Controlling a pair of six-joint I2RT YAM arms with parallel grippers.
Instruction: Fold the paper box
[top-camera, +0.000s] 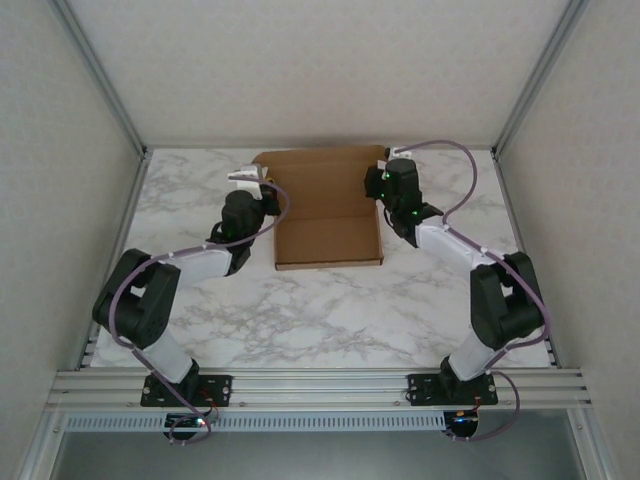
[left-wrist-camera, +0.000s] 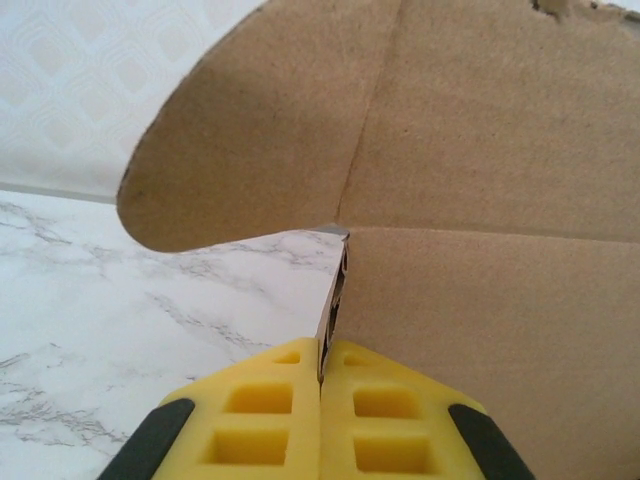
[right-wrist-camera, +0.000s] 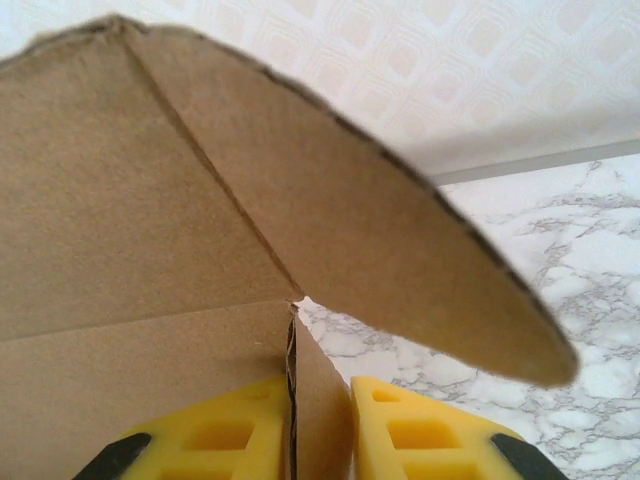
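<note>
Top external view: we find the paper box (top-camera: 330, 215) on the marble table (top-camera: 330, 320), at the table's 12 o'clock, hard up to the far edge and well apart from the arm bases at 6 o'clock. Its floor panel lies flat with low walls at 3, 6 and 9 o'clock. A second large panel joins it across a crease at 12 o'clock. The left arm (top-camera: 195, 262) reaches the box near its 10 o'clock corner, and the right arm (top-camera: 450, 240) reaches it near the 2 o'clock corner.

Left wrist view: we see the left gripper (left-wrist-camera: 321, 352) at 6 o'clock of the frame. Its yellow fingers (left-wrist-camera: 260, 420) are pressed together, with the thin edge of a cardboard wall running into the seam between them, so we record a pinch on that wall. Above, a broad panel stands upright, and a rounded flap (left-wrist-camera: 240, 150) juts from it toward 9 o'clock, over the marble and in front of the patterned backdrop (left-wrist-camera: 70, 80).

Right wrist view: we see the right gripper (right-wrist-camera: 320, 420), again at 6 o'clock. Its fingers (right-wrist-camera: 430, 440) stand slightly apart with a cardboard side wall upright between them, not gripped on both faces. We do not record this as a pinch on the box yet. A second rounded flap (right-wrist-camera: 420, 270) folds out from the upright panel toward 4 o'clock, above the table.
</note>
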